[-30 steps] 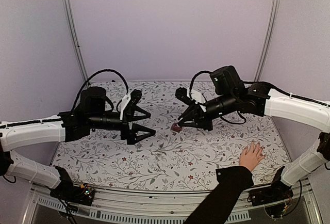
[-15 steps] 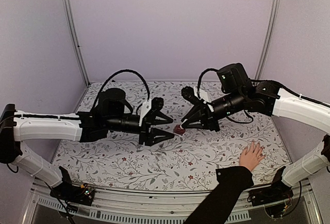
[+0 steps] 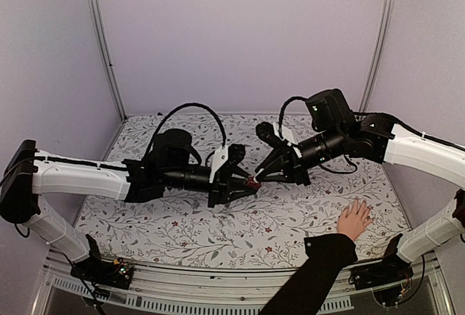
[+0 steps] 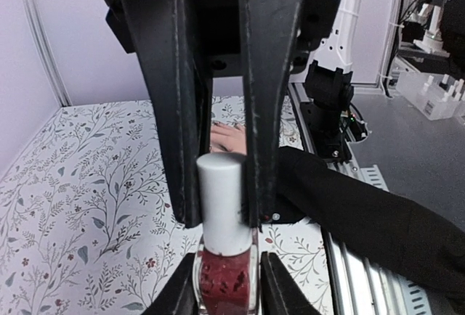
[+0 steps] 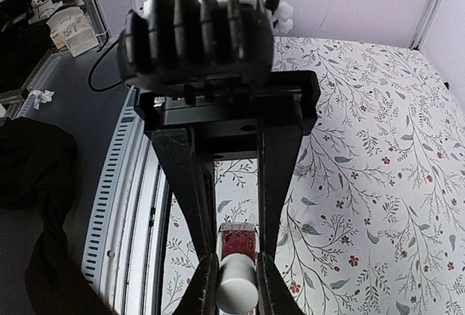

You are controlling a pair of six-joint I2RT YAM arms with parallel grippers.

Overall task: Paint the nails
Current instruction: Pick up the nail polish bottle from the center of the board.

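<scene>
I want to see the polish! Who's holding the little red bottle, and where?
The right gripper pinches the bottle by its white cap. The left gripper flanks the red glass; grip unclear.

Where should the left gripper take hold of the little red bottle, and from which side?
Best take the red body, pinching its sides. It is the glass part next to the white cap, which the right gripper clamps, so the body is the only free part. Bring the left gripper in from the side opposite the right one, fingers straddling the red body.
</scene>
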